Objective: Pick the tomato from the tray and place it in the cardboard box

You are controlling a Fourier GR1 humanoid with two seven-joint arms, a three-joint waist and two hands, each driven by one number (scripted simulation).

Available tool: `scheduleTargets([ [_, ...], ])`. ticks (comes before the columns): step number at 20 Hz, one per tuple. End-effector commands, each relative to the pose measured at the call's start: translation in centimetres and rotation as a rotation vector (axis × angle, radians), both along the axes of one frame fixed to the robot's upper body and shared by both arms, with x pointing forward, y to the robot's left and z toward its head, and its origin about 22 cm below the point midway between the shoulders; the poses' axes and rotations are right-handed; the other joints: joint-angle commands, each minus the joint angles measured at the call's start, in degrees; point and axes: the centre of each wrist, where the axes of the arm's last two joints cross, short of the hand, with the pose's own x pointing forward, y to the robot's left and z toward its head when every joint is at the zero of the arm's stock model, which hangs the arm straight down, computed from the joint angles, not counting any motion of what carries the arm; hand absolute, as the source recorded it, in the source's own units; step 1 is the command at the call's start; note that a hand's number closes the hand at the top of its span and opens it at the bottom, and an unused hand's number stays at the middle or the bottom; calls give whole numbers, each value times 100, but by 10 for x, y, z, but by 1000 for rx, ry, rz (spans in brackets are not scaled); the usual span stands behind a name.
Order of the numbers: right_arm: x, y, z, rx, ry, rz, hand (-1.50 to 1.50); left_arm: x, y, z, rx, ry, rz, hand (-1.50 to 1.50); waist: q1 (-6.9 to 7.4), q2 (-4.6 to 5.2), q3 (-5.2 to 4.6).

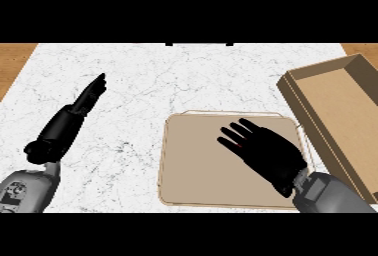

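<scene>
Left hand (92, 92) is sitting well left of the tray (192, 175), fingers straight and pointing away over the bare counter, holding nothing; it is resting and taking no part.

Tray, tan with a raised rim, is lying on the white marbled counter (184, 75) with bare counter on its left and far sides.

Right hand (267, 150) is hovering over the right half of the tray, palm down, fingers spread and pointing toward the tray's far left, nothing visibly held. Tomato (239, 145) is showing only as a small red fleck under those fingers; the hand is covering the rest, so its shape and axis cannot be read. Judgement: the tomato is lying directly beneath the fingers, so the right hand is by far the nearer and the coming move is looking like a short descent and closing of the fingers rather than a sideways reach.

Cardboard box (339, 115) is standing just right of the tray, open-topped, long axis running obliquely away along the tray's right side. Transfer path is looking short and unobstructed.
</scene>
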Motion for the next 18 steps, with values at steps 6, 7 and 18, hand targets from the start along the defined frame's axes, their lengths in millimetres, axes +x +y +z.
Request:
scheduleTargets([
  [6,27,17,-19,-8,37,26,-150,13,-11,-16,-1,0,2,0,-4,8,-1],
  [7,19,-2,-49,2,51,5,-150,-7,5,-7,-4,3,-12,0,19,2,1],
  [18,30,-3,-73,-45,7,-37,-150,2,-13,9,8,-1,3,0,4,0,1],
])
